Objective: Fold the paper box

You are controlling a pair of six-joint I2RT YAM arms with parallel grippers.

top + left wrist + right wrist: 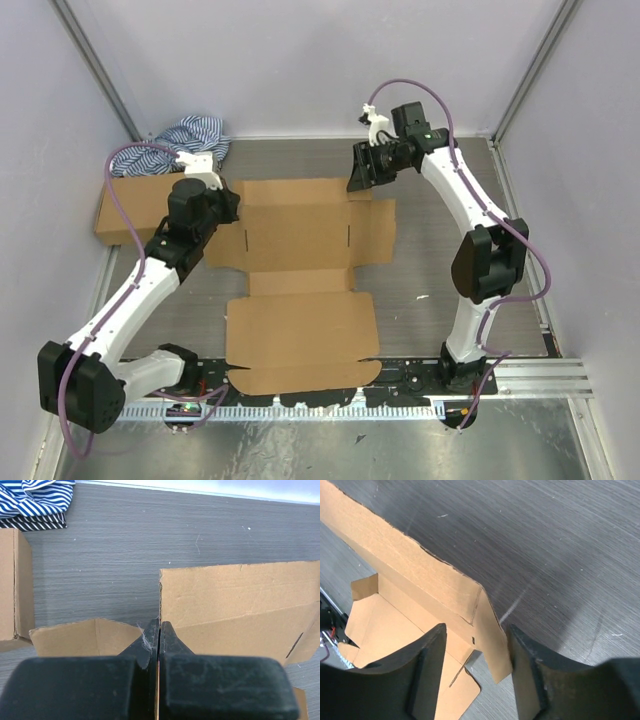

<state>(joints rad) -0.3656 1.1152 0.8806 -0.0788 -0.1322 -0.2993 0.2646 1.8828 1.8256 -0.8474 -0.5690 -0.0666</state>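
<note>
The right gripper [476, 628] is held with its fingers apart, and the far right corner of the paper box [300, 235] is seen between them, its rear strip apparently tilted up off the table [430, 270]. The left gripper [159, 626] is pressed fully together at the box's far left edge (a thin brown sliver shows in the seam, but a pinch cannot be confirmed), just beside a partly raised side flap [85, 637]. The box is spread mostly flat mid-table, between the arms. A ready-made cardboard box [125, 210] and a striped cloth [190, 135] are seen at the far left.
</note>
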